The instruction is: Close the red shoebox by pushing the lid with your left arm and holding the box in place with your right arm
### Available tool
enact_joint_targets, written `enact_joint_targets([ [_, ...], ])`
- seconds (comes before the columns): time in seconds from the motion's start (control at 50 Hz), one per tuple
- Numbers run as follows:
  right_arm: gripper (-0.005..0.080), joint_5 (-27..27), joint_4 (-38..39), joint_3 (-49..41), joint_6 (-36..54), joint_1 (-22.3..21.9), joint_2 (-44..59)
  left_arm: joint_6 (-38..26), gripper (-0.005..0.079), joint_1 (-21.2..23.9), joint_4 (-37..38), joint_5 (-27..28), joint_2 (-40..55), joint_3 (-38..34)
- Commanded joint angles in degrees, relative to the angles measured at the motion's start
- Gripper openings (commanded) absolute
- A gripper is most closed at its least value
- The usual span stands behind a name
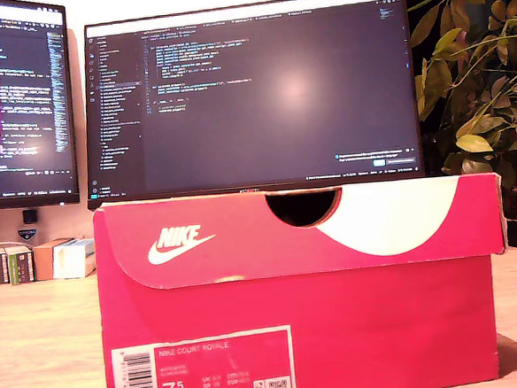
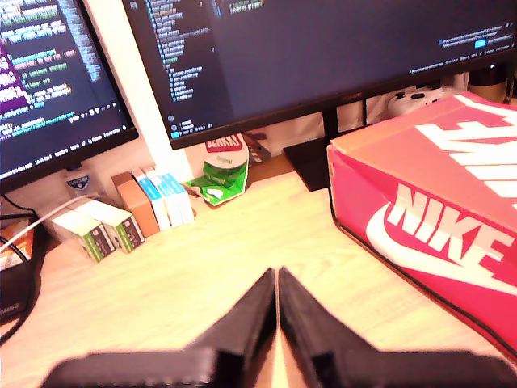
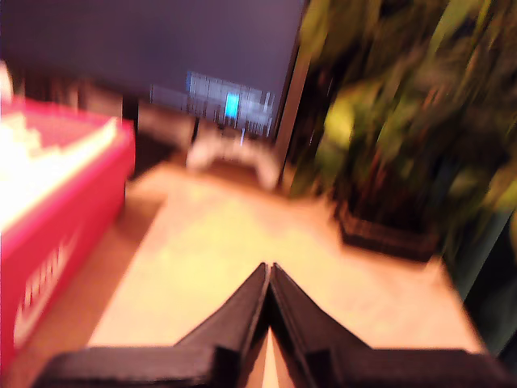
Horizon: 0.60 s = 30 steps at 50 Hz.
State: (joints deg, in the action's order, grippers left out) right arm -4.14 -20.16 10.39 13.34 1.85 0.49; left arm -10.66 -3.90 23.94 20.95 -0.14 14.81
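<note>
The red Nike shoebox (image 1: 304,333) fills the front of the exterior view, its lid (image 1: 297,231) lying flat down on the box. No arm shows in that view. In the first wrist view my first gripper (image 2: 277,275) is shut with nothing in it, above the wooden desk, apart from the shoebox (image 2: 436,210). In the blurred second wrist view my second gripper (image 3: 269,268) is also shut and holds nothing, with the shoebox (image 3: 56,202) off to one side and a gap between them.
Two lit monitors (image 1: 251,92) stand behind the box. A leafy potted plant (image 1: 477,81) is at the exterior view's right. Small cartons (image 1: 37,261) sit at the exterior view's left. A white game controller (image 3: 230,158) lies beneath the monitor.
</note>
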Motion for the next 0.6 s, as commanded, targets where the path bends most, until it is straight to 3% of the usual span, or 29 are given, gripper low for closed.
enact_joint_targets([
  [0.0,-0.0012,-0.42,1.99,-1.16,-1.07,-0.37,-0.37,0.15,-0.0019,-0.07,-1.42,-0.02,-0.44,-1.27],
  [0.58,-0.0012,-0.42,12.28,-8.96,-3.48,-0.37,-0.37,1.51,-0.0019,-0.07,-9.05,0.0,-0.44,-10.71],
])
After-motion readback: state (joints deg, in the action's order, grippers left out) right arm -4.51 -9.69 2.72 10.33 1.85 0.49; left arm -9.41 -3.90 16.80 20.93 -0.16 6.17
